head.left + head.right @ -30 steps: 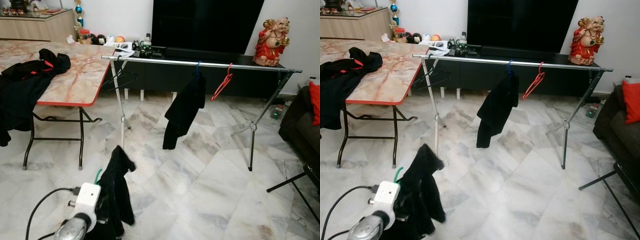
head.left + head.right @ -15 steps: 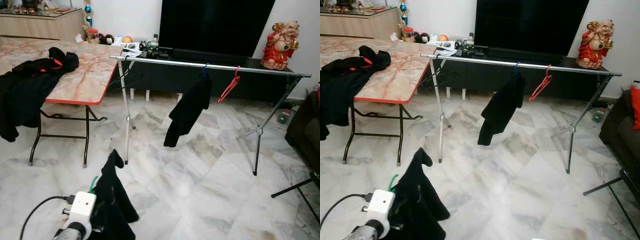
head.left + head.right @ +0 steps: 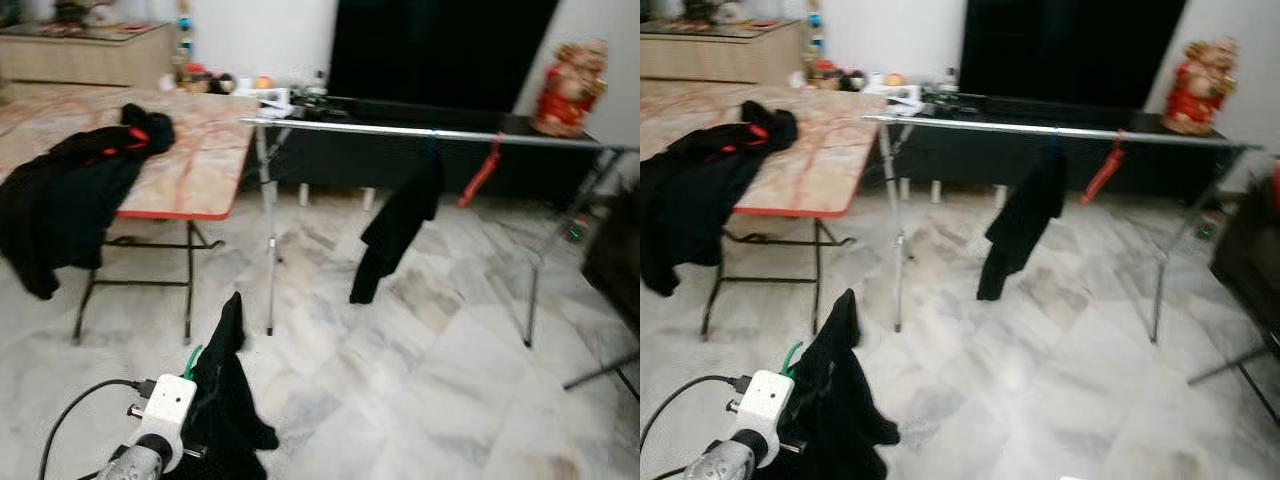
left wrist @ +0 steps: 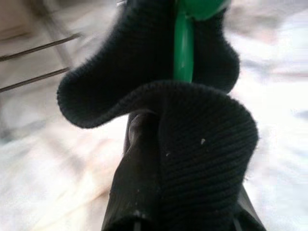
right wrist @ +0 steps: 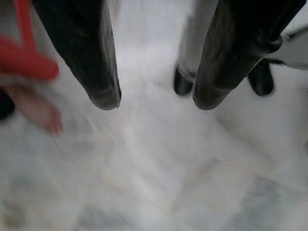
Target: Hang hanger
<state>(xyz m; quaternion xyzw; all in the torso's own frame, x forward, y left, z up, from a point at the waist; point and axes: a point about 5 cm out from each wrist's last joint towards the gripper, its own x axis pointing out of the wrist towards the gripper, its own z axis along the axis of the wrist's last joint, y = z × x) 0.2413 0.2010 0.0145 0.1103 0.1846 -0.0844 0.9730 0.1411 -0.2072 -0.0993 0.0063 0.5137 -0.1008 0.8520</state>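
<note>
The left pincer (image 4: 180, 159) grips a green hanger (image 4: 183, 48) draped with a black garment (image 3: 225, 400), low at the robot's front. The rail (image 3: 420, 132) stands well ahead of it. The right pincer (image 5: 154, 98) hangs wide open above the floor (image 5: 144, 183).

A rail (image 3: 420, 131) is spanning the room at 12 o'clock, its poles (image 3: 268, 240) and legs (image 3: 533, 290) standing on the marble floor (image 3: 420, 380). A black garment (image 3: 396, 228) and a red hanger (image 3: 480, 175) are hanging near the rail's middle, leaving bare stretches at 11 and 1 o'clock. The desk (image 3: 190, 165) is crowding the 10 o'clock side, a dark jacket (image 3: 70, 200) draping over its edge, close beside the near pole. Open floor is lying from 12 to 3 o'clock. A dark stand (image 3: 600, 372) is jutting in at 3 o'clock. The left tool (image 3: 205, 400) is carrying black cloth (image 3: 835, 400) on a green hanger (image 4: 183, 45) at 7 o'clock. The right tool (image 5: 154, 103) is hanging spread over bare floor.
</note>
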